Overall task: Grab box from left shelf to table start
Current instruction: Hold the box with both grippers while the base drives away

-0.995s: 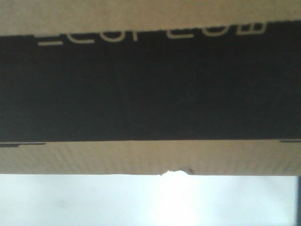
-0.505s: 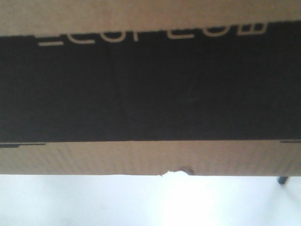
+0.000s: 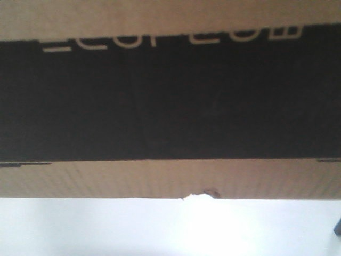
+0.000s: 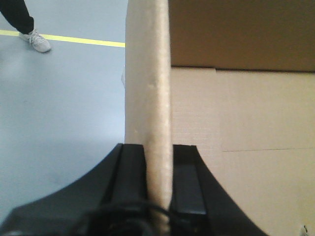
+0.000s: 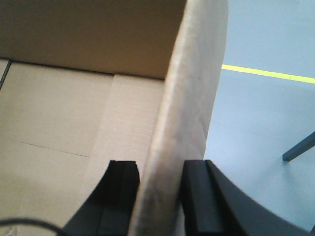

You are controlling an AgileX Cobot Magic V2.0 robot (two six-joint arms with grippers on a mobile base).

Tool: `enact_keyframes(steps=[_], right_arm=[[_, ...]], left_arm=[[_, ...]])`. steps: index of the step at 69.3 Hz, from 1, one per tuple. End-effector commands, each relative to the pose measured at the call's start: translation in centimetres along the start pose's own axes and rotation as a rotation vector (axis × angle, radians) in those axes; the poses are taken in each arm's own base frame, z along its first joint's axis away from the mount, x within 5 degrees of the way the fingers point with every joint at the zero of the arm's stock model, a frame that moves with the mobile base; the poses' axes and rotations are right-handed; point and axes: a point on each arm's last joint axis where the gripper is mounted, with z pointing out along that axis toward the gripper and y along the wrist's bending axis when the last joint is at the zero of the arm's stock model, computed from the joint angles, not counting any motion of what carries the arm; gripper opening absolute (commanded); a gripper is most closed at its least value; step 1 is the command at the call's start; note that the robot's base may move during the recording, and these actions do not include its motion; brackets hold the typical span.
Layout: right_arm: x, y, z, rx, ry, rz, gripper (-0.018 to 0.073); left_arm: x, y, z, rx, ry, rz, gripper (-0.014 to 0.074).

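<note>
The box [image 3: 170,101] fills most of the front view: brown cardboard, a black panel with pale lettering cut off at the top, and a small nick [image 3: 200,196] in its bottom edge. My left gripper [image 4: 157,148] is shut on the box's left wall [image 4: 147,73], one black finger on each side. My right gripper [image 5: 160,166] is shut on the right wall [image 5: 192,88] in the same way. Both wrist views look into the open box [image 4: 246,123]. A pale bright surface [image 3: 106,229] lies below the box; I cannot tell whether it is the table. The left shelf is out of view.
Outside the box lies grey-blue floor with a yellow line [image 4: 74,39]. A person's dark trouser leg and white shoe [image 4: 37,42] stand at the far left. A dark slanted furniture leg [image 5: 300,147] is to the right, and a dark shape [image 3: 338,226] shows at the front view's lower right.
The box keeps its place in the front view. The dark shape at the lower right shifted left and up, then back to the right edge, so the background moves behind the box.
</note>
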Motion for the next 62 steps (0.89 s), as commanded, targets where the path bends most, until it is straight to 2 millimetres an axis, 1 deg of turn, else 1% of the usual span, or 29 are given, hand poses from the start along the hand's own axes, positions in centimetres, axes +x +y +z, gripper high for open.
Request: enact_keyframes(steps=[1, 62], right_arm=[[-1.76, 0.4, -0.67, -0.036, -0.148, -0.002, 0.0055], [-1.75, 0.4, -0.67, -0.036, -0.147, -0.002, 0.0055]], left_arm=[[-2.0, -1.32, -1.19, 0.146, -0.18, -0.076, -0.0092], [-2.0, -1.32, -1.19, 0.146, -0.18, -0.076, -0.0092]])
